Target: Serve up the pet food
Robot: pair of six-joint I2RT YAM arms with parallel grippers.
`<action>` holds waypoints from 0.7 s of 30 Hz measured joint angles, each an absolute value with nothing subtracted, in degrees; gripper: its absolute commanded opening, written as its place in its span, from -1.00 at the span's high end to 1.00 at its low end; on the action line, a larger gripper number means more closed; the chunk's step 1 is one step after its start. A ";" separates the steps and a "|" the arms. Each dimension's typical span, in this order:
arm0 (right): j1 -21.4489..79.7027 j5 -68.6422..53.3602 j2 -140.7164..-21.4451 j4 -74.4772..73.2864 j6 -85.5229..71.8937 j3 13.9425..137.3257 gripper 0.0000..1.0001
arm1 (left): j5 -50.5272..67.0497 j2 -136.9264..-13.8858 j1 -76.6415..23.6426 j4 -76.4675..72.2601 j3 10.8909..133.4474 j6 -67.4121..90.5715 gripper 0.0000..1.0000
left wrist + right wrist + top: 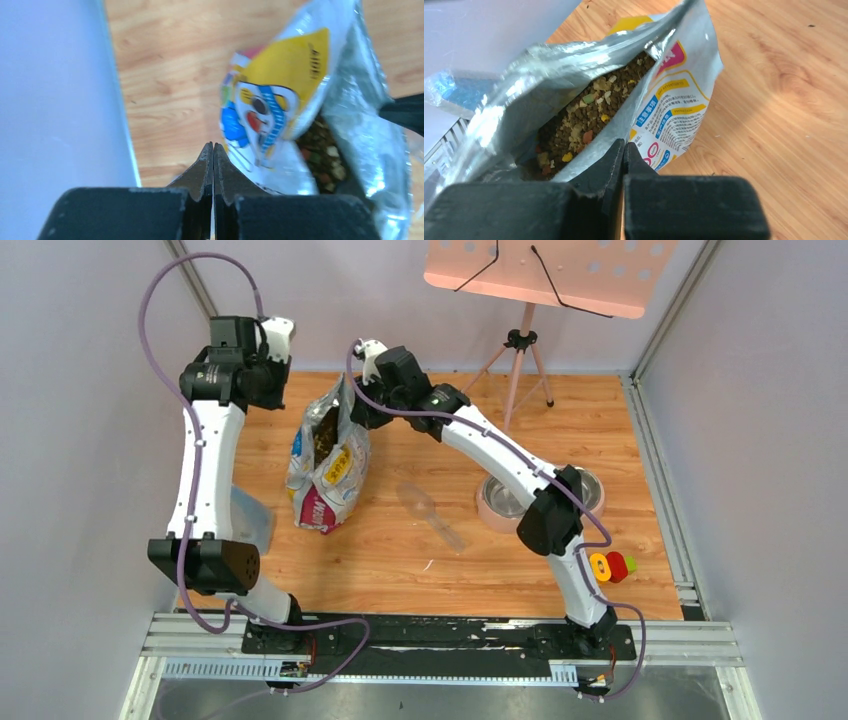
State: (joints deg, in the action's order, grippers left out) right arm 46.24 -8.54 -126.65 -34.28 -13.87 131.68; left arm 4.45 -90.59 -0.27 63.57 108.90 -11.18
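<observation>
The printed bag (328, 475) stands open on the wooden table, left of centre. The pet food (324, 426), brown kibble with some coloured bits, shows inside its mouth, also in the left wrist view (322, 156) and the right wrist view (579, 120). My right gripper (358, 412) is shut on the bag's right rim (596, 162), with one finger inside the silver wall and one outside. My left gripper (268, 390) hangs shut and empty just left of the bag (280, 95), near the left wall. The clear scoop (430, 512) lies on the table right of the bag.
A pink stand with two metal bowls (497, 502) sits behind my right arm. A red, yellow and green toy (612, 566) lies at the right. A tripod stand (522, 350) is at the back. A clear bluish pouch (252, 522) lies by my left arm.
</observation>
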 measured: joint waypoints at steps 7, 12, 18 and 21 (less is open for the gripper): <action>44.82 -8.08 -122.74 -37.58 -10.76 131.74 1.00 | -2.28 -87.11 0.43 58.39 116.20 -14.33 1.00; 44.40 -9.04 -122.48 -37.95 -9.76 132.62 1.00 | 3.20 -87.61 0.49 58.65 121.64 -13.54 -0.34; 44.47 -8.99 -122.50 -37.95 -9.78 132.81 1.00 | 13.34 -89.30 -0.75 62.04 117.51 -8.34 -0.45; 44.49 -9.08 -122.50 -37.93 -9.98 132.81 1.00 | 15.62 -91.88 -1.13 64.14 115.07 -6.72 -0.42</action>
State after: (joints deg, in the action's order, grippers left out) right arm 44.49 -9.08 -122.50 -37.93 -9.98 132.81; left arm 15.62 -91.88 -1.13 64.14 115.07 -6.72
